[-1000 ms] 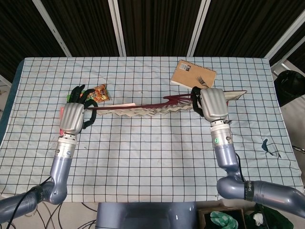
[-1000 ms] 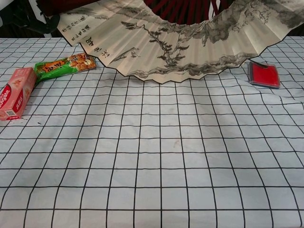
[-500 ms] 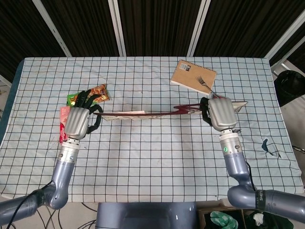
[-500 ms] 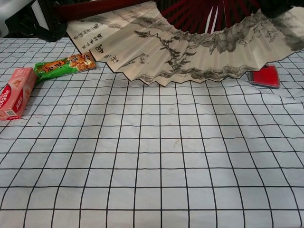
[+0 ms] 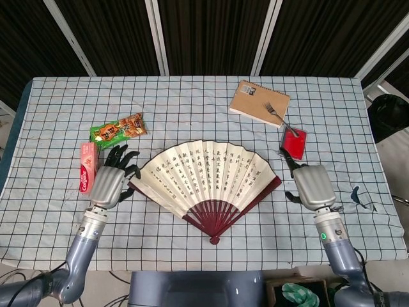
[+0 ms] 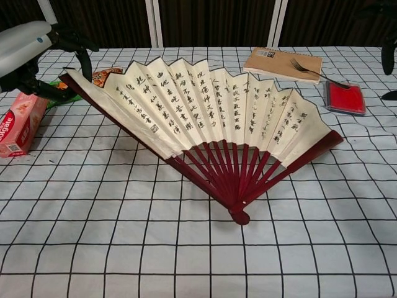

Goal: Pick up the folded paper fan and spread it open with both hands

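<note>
Two hands flank paper fan (image 5: 208,182), fully spread, left end raised off checked tabletop (image 5: 211,109). Left hand (image 5: 112,182): spread, at left guard stick, contact uncertain. Right hand (image 5: 311,185): apart from fan, fingers open. Risk: snagging guard on withdrawal, dragging fan. Legible: "Colgate" on toothpaste box (image 5: 86,166); calligraphy on fan.

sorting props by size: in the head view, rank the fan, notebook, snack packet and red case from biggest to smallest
1. fan
2. notebook
3. snack packet
4. red case
The packet and the case look fairly close.
</note>
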`<state>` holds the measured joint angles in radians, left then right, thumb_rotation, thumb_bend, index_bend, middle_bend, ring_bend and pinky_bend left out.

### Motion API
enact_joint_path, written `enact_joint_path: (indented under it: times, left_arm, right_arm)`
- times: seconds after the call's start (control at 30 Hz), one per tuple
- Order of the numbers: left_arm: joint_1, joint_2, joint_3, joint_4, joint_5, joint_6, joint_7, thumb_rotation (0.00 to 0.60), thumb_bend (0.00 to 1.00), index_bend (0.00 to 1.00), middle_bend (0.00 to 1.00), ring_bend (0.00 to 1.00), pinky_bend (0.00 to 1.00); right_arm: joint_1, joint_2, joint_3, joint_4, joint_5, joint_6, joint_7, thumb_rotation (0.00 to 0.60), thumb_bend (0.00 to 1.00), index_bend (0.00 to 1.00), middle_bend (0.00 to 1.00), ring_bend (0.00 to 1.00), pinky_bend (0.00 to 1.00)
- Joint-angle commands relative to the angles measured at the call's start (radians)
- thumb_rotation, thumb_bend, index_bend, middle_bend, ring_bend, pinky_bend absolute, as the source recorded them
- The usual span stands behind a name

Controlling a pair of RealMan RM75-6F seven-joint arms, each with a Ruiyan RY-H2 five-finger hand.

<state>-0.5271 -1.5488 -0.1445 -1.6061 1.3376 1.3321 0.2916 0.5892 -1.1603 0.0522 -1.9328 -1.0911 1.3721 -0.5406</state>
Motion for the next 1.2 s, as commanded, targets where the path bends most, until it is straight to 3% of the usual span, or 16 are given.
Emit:
enact_joint_path:
  times: [0.03,0.1,0.17,0.3,0.37,0.5,0.63,0.77,0.87,1.03,1.2]
  left_arm:
    - [0.017,0.025,0.024,-0.012,0.003,-0.005,0.008,0.6,0.51,0.57,0.18,0.0,0.01]
    - [0.029,0.046,0.042,-0.017,0.003,-0.013,0.014,0.6,0.51,0.56,0.18,0.0,0.0]
    - [0.054,0.099,0.084,-0.021,-0.021,-0.036,0.053,0.6,0.44,0.52,0.16,0.0,0.0]
    - [0.071,0.192,0.116,-0.075,-0.058,-0.075,0.101,0.6,0.05,0.32,0.03,0.0,0.0]
    - [0.08,0.222,0.122,-0.089,-0.062,-0.077,0.097,0.6,0.01,0.28,0.02,0.0,0.0]
    - [0.104,0.268,0.13,-0.101,-0.051,-0.063,0.061,0.6,0.0,0.21,0.01,0.0,0.0]
    - [0.144,0.318,0.141,-0.111,-0.024,-0.024,-0.004,0.6,0.0,0.19,0.01,0.0,0.0]
    - [0.198,0.36,0.154,-0.136,0.024,0.048,-0.085,0.6,0.01,0.13,0.0,0.0,0.0]
    - [0.297,0.391,0.199,-0.121,0.134,0.207,-0.152,0.6,0.01,0.09,0.0,0.0,0.0]
    - [0.402,0.386,0.241,-0.05,0.191,0.323,-0.192,0.6,0.01,0.01,0.0,0.0,0.0]
    - [0.429,0.389,0.246,-0.023,0.215,0.339,-0.195,0.6,0.01,0.0,0.0,0.0,0.0]
  right_arm:
    - [-0.026,0.012,-0.015,-0.008,-0.019,0.007,0.016,0.6,0.1,0.0,0.48,0.56,0.71]
    - [-0.042,0.016,-0.022,-0.01,-0.024,0.005,0.033,0.6,0.1,0.0,0.48,0.56,0.71]
    - [-0.066,0.022,-0.038,-0.01,-0.033,0.005,0.052,0.6,0.1,0.0,0.48,0.56,0.71]
    - [-0.091,0.029,-0.051,-0.01,-0.059,0.002,0.069,0.6,0.1,0.0,0.46,0.55,0.71]
    - [-0.1,0.032,-0.054,-0.01,-0.068,0.0,0.072,0.6,0.09,0.0,0.44,0.52,0.71]
    - [-0.116,0.033,-0.06,-0.011,-0.085,-0.004,0.074,0.6,0.08,0.0,0.38,0.48,0.69]
    - [-0.142,0.037,-0.074,-0.014,-0.112,0.0,0.078,0.6,0.08,0.0,0.31,0.41,0.58]
    - [-0.188,0.05,-0.097,-0.008,-0.162,0.039,0.106,0.6,0.08,0.0,0.15,0.25,0.41]
    - [-0.298,0.082,-0.15,0.05,-0.296,0.181,0.194,0.6,0.08,0.0,0.01,0.08,0.26]
    - [-0.43,0.092,-0.179,0.165,-0.392,0.337,0.346,0.6,0.08,0.0,0.0,0.0,0.23]
    - [-0.476,0.08,-0.171,0.232,-0.434,0.377,0.423,0.6,0.08,0.0,0.0,0.0,0.21]
